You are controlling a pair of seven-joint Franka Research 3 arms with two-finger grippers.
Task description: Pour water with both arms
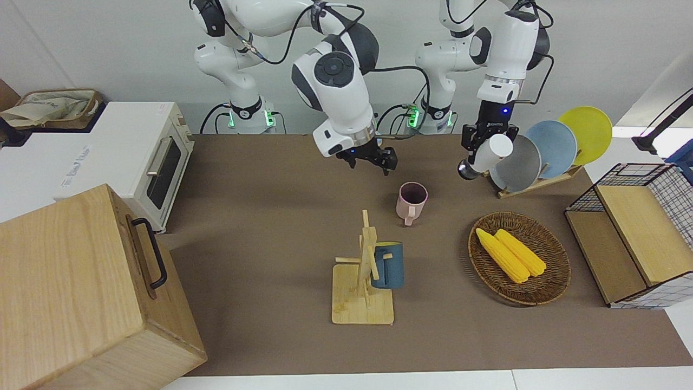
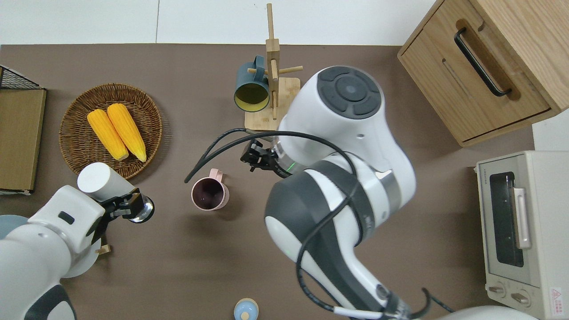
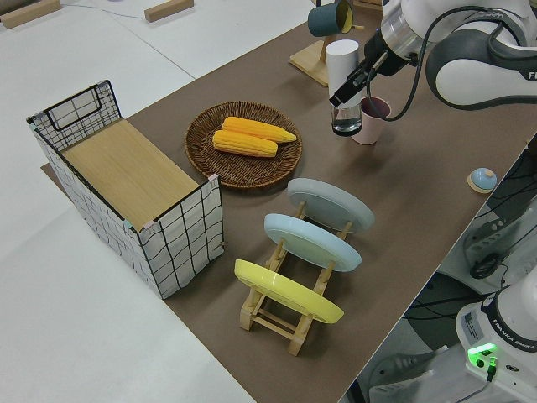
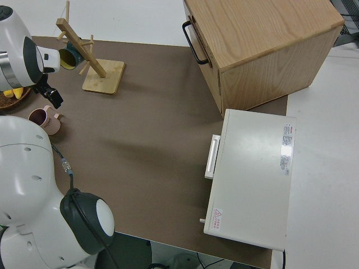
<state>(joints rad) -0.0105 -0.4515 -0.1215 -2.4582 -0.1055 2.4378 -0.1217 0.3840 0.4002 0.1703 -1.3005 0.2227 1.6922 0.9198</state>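
**Two arms at work over a pink mug**

The left gripper (image 1: 482,154) is clamped on a white bottle (image 1: 490,153), which it holds tilted in the air, its metal-rimmed mouth pointing down toward the table. In the overhead view the bottle (image 2: 106,186) hangs over bare brown table (image 2: 400,213) between the wicker basket (image 2: 71,133) and the pink mug (image 2: 210,194), its mouth short of the mug's rim. The mug stands upright on the table, dark inside, with its handle turned away from the robots.

The right gripper (image 1: 373,158) hovers over the table just beside the mug, toward the right arm's end, with nothing between its fingers; how wide they stand cannot be told. From the right side view it (image 4: 50,95) sits close above the mug (image 4: 42,119).

Farther from the robots than the mug, a wooden mug tree (image 1: 364,271) carries a blue mug (image 1: 389,264) on one peg. Two ears of corn (image 1: 510,253) lie in the basket. Near the left arm's base a wooden rack (image 3: 289,294) holds three plates on edge, grey, blue and yellow. A wire crate (image 3: 126,193), a toaster oven (image 1: 146,157) and a wooden cabinet (image 1: 81,292) line the table's ends.
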